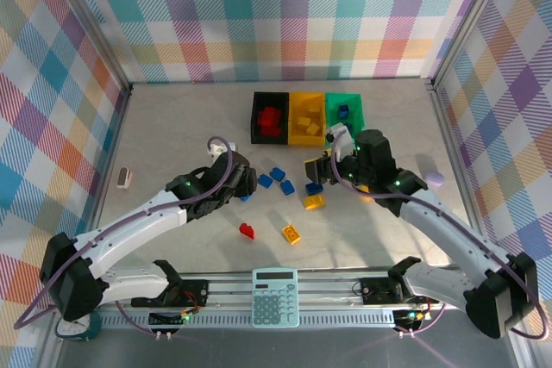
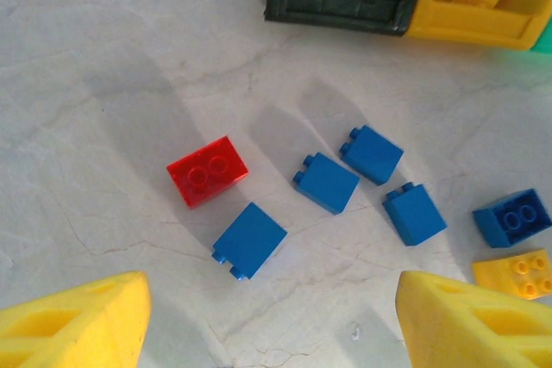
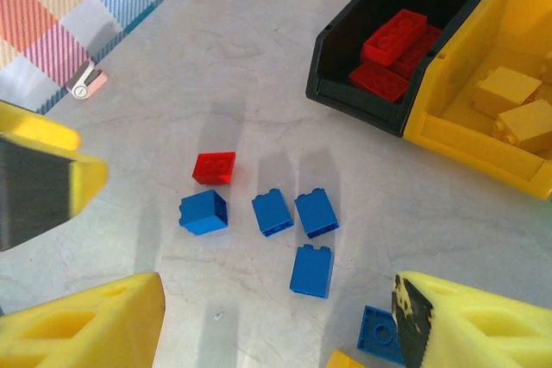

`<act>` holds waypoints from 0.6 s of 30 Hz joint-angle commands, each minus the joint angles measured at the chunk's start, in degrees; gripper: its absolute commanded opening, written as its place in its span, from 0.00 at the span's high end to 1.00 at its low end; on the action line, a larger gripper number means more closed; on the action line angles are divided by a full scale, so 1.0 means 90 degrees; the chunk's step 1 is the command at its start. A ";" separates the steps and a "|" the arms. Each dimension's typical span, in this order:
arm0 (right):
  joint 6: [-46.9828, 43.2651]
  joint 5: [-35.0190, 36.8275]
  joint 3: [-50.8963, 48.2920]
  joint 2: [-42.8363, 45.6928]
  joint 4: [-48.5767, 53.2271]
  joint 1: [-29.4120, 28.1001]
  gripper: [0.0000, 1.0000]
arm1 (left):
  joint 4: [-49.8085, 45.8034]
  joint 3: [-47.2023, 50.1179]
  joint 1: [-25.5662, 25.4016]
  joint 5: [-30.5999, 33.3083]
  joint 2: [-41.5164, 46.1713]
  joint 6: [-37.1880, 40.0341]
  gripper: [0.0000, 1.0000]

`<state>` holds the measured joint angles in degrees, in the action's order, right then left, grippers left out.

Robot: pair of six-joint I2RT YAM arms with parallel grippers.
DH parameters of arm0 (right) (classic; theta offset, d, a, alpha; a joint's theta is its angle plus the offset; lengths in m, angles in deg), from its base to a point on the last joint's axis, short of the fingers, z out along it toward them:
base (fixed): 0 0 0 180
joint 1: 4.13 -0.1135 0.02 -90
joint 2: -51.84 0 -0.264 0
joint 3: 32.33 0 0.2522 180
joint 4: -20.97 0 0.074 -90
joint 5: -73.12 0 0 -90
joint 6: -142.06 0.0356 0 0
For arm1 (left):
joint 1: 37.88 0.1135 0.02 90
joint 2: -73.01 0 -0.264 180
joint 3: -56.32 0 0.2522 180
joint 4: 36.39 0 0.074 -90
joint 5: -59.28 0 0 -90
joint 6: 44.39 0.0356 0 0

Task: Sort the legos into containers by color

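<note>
While both arms reach over the middle of the table [image 1: 172, 127], the left gripper [image 2: 269, 290] hangs with its yellow fingers [image 2: 78, 321] spread wide and nothing between them. It sits above a loose cluster of one red brick [image 2: 207, 171] and five blue bricks [image 2: 326, 183], each lying apart from the others, with a yellow brick [image 2: 516, 273] just beside the rightmost blue one. The right gripper [image 3: 276, 290] is also spread and empty, over the same group from the other side. Behind the cluster, three bins stand side by side and touching. The black bin [image 1: 257, 116] on the left holds red pieces, the yellow bin [image 1: 295, 118] in the middle holds yellow pieces, and the green bin [image 1: 355, 101] on the right holds blue ones. In the top view, a second red piece [image 1: 247, 230] and a second yellow piece [image 1: 291, 233] lie nearer the arm bases, well apart from the bins. A teal calculator [image 1: 275, 296] sits on the rail between the bases, and a lilac lump [image 1: 435, 179] lies by the right arm.
</note>
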<state>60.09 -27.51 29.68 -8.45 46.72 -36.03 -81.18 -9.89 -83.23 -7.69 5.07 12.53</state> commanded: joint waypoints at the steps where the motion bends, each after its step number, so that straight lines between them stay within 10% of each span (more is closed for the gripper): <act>1: -0.0141 -0.0068 -0.0220 0.0471 0.0240 -0.0048 0.30 | 0.0010 0.0218 -0.0071 -0.0073 -0.0218 -0.0421 0.25; 18: 0.0328 -0.0257 -0.1240 0.1986 0.0827 -0.0049 0.31 | -0.0153 -0.0178 0.0142 0.0129 -0.1805 -0.0961 0.17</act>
<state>62.36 -27.19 19.23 8.33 54.12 -36.07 -81.57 -9.67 -82.70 -7.84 -9.90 5.88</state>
